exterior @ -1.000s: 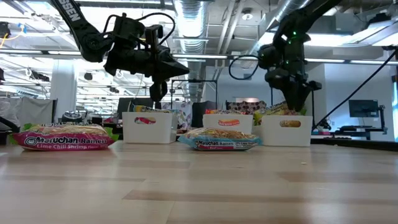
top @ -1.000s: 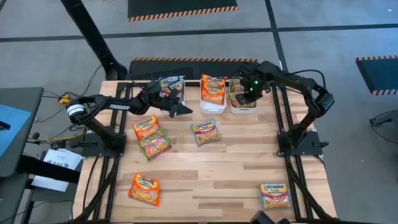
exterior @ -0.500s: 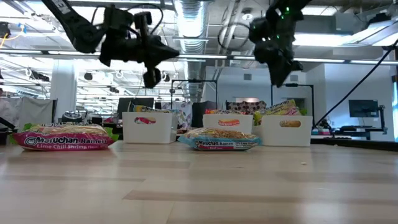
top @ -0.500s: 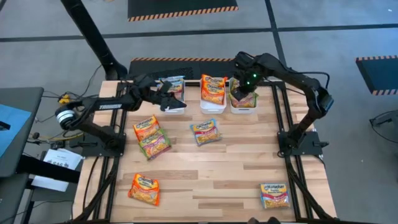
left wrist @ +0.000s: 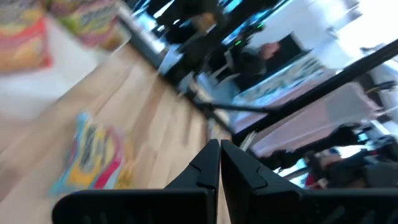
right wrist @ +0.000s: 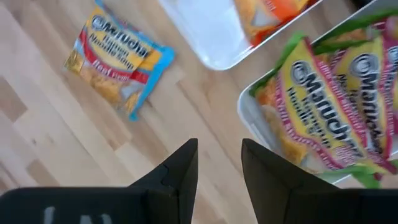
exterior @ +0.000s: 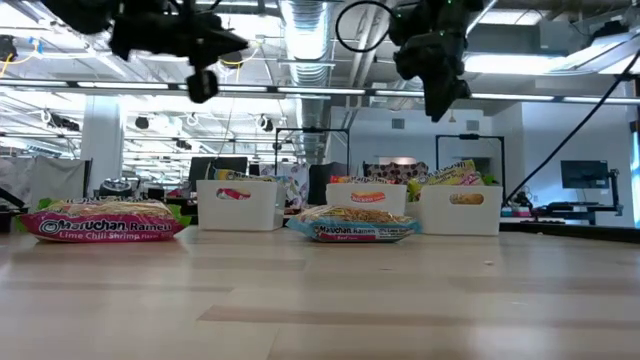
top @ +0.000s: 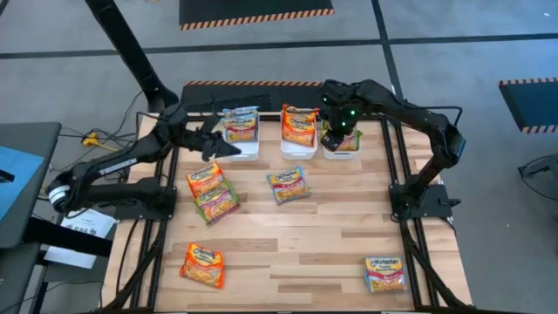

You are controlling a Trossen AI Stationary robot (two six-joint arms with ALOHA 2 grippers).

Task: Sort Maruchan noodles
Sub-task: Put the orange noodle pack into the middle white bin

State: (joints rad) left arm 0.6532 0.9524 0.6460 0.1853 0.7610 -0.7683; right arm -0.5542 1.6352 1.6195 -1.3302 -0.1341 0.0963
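My right gripper [top: 332, 139] hangs unclenched and empty above the green-packet bin [top: 341, 150], so I judge I am between picks. The nearest loose Maruchan noodles packet, blue-edged [top: 289, 185], lies mid-table; next I must descend squarely over it. My left gripper [top: 228, 146] draws back clenched, empty.

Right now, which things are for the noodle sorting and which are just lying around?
For the job:
- loose noodle packets
- three white bins
- right gripper, jaws open
- left gripper, jaws shut

Just lying around:
- papers beside the table
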